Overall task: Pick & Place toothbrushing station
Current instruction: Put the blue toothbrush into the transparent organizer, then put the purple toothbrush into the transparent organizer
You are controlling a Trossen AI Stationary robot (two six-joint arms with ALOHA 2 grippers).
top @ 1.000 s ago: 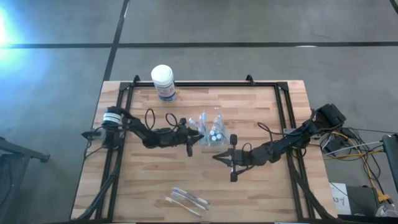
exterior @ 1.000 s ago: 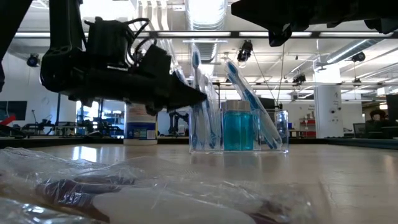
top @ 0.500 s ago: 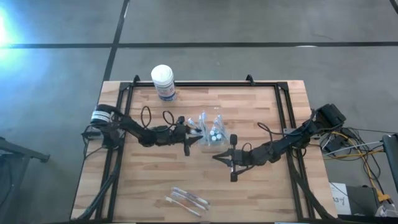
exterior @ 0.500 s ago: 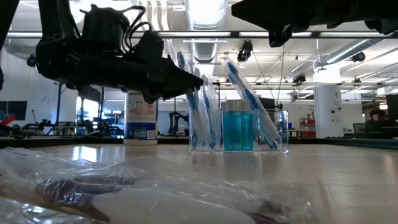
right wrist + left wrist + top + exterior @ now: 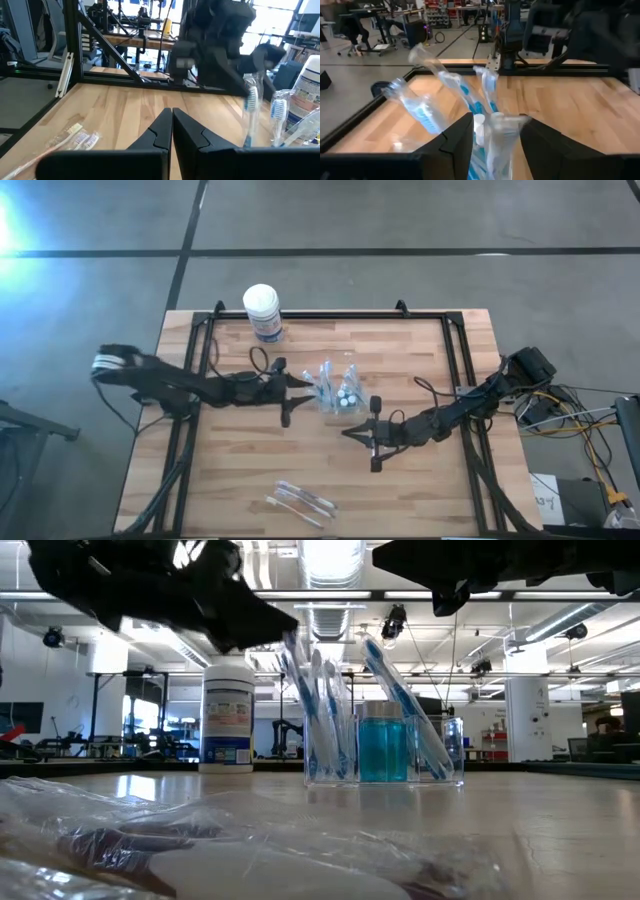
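Tub (image 5: pixel 262 311), white and round with a blue label, sits far-left on the counter (image 5: pixel 420 480); not my target. My left pincer (image 5: pixel 287 388) is next over, fingers spread, tips just beside the toothbrushing station's left edge, not gripping. Toothbrushing station (image 5: pixel 337 389) stands upright mid-counter: clear hard plastic, thin flat walls, several blue-and-white brushes leaning out of it and small capped bottles of blue liquid in the middle. My read: light, stiff, slick and top-heavy with those brushes, so it could tip or slide under a one-sided push. I'd pinch a wall or rim low down, not the brush handles, which would likely pivot loose. My right pincer (image 5: pixel 374 434) waits just in front of it, fingers pressed together. Near the front edge lie wrapped toothbrushes (image 5: pixel 300 500), crinkly film, soft and shiny.
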